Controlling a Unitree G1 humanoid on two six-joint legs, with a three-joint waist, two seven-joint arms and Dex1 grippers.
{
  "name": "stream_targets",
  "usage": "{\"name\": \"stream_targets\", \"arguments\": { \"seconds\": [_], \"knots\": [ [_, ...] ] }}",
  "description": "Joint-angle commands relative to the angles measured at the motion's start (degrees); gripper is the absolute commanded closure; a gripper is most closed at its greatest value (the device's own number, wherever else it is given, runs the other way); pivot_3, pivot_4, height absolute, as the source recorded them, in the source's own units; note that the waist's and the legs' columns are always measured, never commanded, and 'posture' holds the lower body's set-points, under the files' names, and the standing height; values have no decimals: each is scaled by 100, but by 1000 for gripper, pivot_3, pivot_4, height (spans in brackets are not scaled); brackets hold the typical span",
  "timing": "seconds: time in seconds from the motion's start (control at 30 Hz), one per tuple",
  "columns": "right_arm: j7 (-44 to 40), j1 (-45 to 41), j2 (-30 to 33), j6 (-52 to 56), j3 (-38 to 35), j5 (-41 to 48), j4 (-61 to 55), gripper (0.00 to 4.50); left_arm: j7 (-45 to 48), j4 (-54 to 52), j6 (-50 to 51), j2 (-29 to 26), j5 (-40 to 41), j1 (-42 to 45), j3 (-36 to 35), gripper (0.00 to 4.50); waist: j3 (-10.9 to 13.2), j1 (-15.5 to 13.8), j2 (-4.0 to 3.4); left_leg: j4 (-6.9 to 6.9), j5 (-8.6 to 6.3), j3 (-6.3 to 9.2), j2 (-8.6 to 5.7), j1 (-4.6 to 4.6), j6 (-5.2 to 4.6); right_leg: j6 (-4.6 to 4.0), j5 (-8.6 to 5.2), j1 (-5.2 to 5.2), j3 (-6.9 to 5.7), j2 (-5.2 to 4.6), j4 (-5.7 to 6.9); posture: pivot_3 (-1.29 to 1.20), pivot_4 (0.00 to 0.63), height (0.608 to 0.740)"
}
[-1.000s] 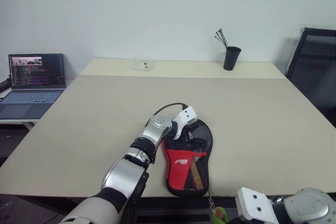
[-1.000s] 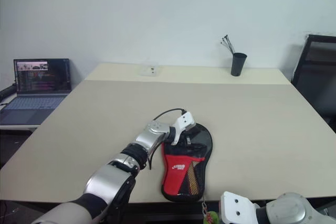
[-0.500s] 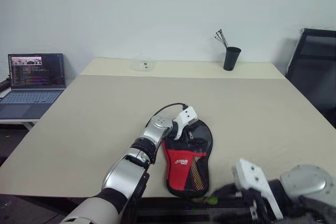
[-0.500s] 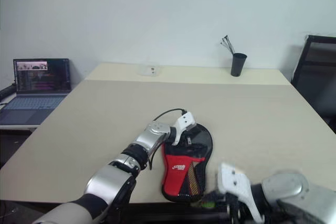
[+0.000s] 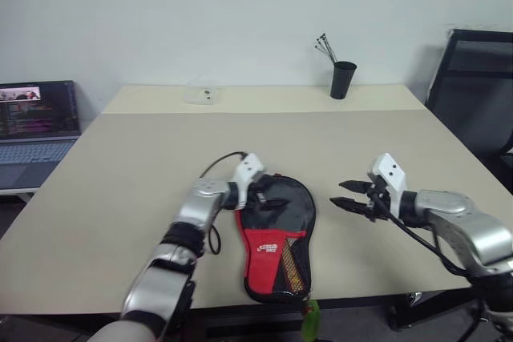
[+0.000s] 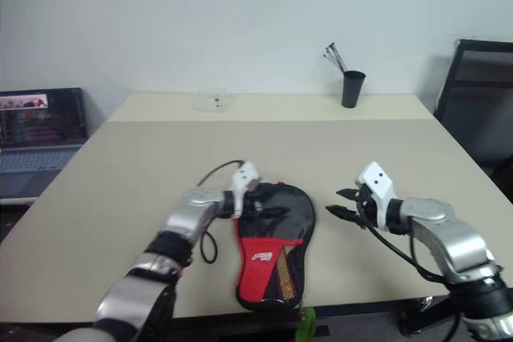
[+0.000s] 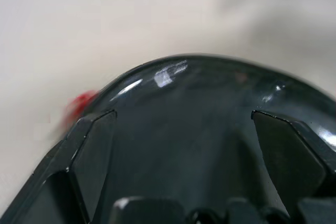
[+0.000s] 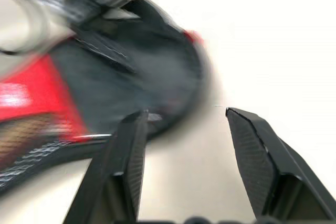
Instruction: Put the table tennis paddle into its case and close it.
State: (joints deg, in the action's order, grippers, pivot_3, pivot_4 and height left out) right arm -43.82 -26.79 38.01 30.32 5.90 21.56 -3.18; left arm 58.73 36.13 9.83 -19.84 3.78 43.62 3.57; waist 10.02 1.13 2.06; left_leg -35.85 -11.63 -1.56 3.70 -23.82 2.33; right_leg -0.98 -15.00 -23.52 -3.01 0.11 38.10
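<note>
The case (image 5: 275,244) lies flat near the front edge of the table (image 5: 401,142), round black end toward twelve o'clock, red part toward six. Its green pull tag (image 5: 310,319) dangles off the table edge at six. The table tennis paddle (image 5: 295,271) sits inside; I can only make out its striped handle through the mesh near the red part.

The left gripper (image 5: 255,194) hovers at the case's ten o'clock shoulder, its fingers spread wide over the glossy black top and pinching nothing. The right gripper (image 5: 349,196) hangs over bare table at three o'clock of the case, just beside it, fingers parted and empty.

I reckon the zip may not be run fully home, though I cannot tell from here. The risk is that with neither gripper pinning the pouch, a tug on the tag could drag the whole thing off the edge. The right gripper also has a long way round to six o'clock and could nudge the case askew.
</note>
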Motion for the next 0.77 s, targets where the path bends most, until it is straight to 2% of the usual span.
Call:
{"name": "stream_targets", "arguments": {
  "seconds": [0.03, 0.23, 0.37, 0.5, 0.63, 0.77],
  "knots": [
    [10, -472, -369, -832, -15, -367, 901, 1914, -214, -1403, 473, -422, 460, -578, -559, 0, 15, 19, -16, -1, 0, 1, 3, 0, 0, 0, 0, -1, 2, 0, 6, 0, 150, 740],
    [-310, -929, -650, -1172, -98, -535, 1903, 1914, -1037, -3712, 1535, -718, 1328, -2240, -1740, 0, 20, 38, -23, -2, 0, -30, -1, 2, 2, 0, 1, -5, 34, -15, 5, 0, 150, 740],
    [-367, -980, -527, -1284, -289, -587, 2174, 1914, -1580, -4686, 2011, -594, 1656, -2899, -1955, 0, 20, -45, -23, -7, 0, -36, -3, 1, 2, 3, 3, -5, 42, -32, 2, 0, 150, 740],
    [-388, -994, -283, -1549, -494, -685, 2338, 1914, -2052, -4903, 2185, -508, 1698, -2894, -1911, 0, 21, -162, -22, -16, 0, -40, -10, 0, 1, 11, 8, -3, 46, -37, -1, 0, 150, 740],
    [-321, -830, -169, -1472, -594, -730, 2054, 1914, -2301, -4690, 2104, -523, 1641, -2937, -1896, 0, 20, -138, -22, -21, 1, -52, -15, 6, 0, 18, 14, -1, 60, -33, 1, 0, 150, 740],
    [-391, -758, -68, -1225, -622, -708, 1748, 1914, -2294, -4669, 2318, -488, 1916, -2809, -1839, 0, 20, -108, -23, -16, 0, -50, -5, 6, 0, 17, 14, -6, 61, -27, 0, 0, 150, 740]
  ]
}}
